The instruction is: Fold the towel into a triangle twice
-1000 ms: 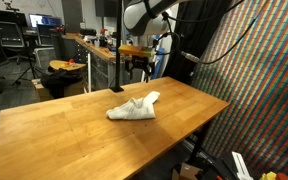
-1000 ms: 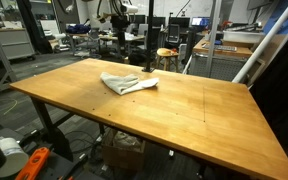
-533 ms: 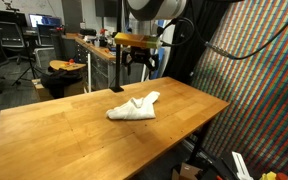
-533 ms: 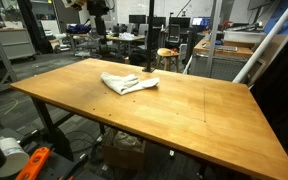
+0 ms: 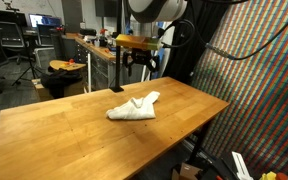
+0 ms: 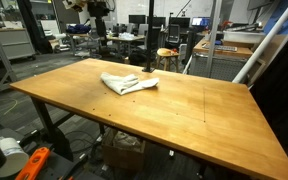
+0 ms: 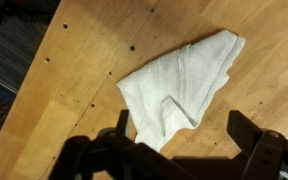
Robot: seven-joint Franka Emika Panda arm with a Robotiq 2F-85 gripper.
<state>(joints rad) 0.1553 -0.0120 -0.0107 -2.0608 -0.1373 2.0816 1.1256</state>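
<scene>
Where the towel (image 7: 179, 85) lies: on the wooden table (image 5: 54, 130), in a rough folded triangle, touching nothing else.
Gripper (image 7: 181, 150): fingers spread wide, empty, well above the towel.
Against a second ago: arm shifted and higher; towel unmoved in both exterior views.
Against half a second ago: no difference seen.

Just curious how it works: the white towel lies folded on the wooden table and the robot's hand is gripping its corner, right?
Not gripping: the hand hangs open above the towel, touching nothing, as an exterior view shows. The towel does lie folded on the table.
</scene>
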